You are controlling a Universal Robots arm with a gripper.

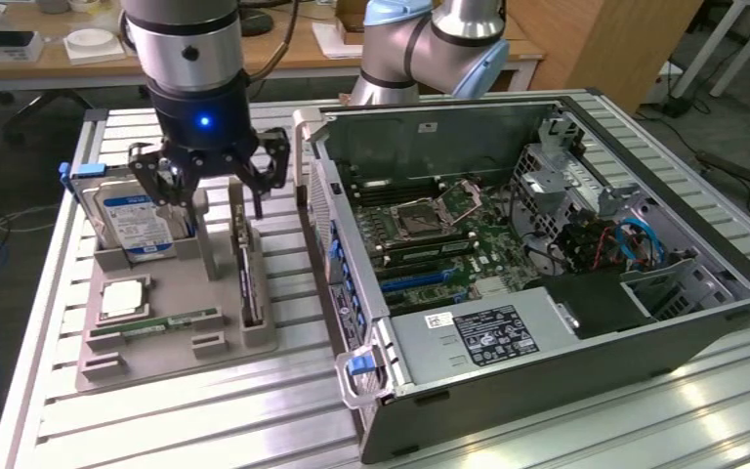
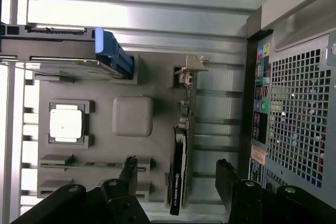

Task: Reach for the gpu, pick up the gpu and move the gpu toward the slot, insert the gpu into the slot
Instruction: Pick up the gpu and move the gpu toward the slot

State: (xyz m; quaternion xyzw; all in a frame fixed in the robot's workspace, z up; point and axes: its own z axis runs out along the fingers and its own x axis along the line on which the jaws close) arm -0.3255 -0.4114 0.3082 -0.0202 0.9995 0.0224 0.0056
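The gpu (image 1: 247, 283) is a thin dark card standing on edge in a holder on the grey tray (image 1: 199, 283), its silver bracket at the far end. My gripper (image 1: 216, 207) hangs open just above it, one finger on each side of the card's far part, touching nothing. In the wrist view the gpu (image 2: 181, 150) runs between the two black fingers (image 2: 128, 167), and my gripper (image 2: 177, 167) straddles it with a gap on both sides. The slot (image 1: 417, 277) is among the blue connectors on the motherboard inside the open computer case (image 1: 687, 322), on the exterior view's right.
On the tray stand a hard drive with a blue label (image 1: 134, 220), a square processor chip (image 1: 125, 296) and a green memory stick (image 1: 167, 322). The case's rear wall (image 2: 294, 103) rises close beside the gpu. A second arm (image 1: 414, 39) stands behind the case.
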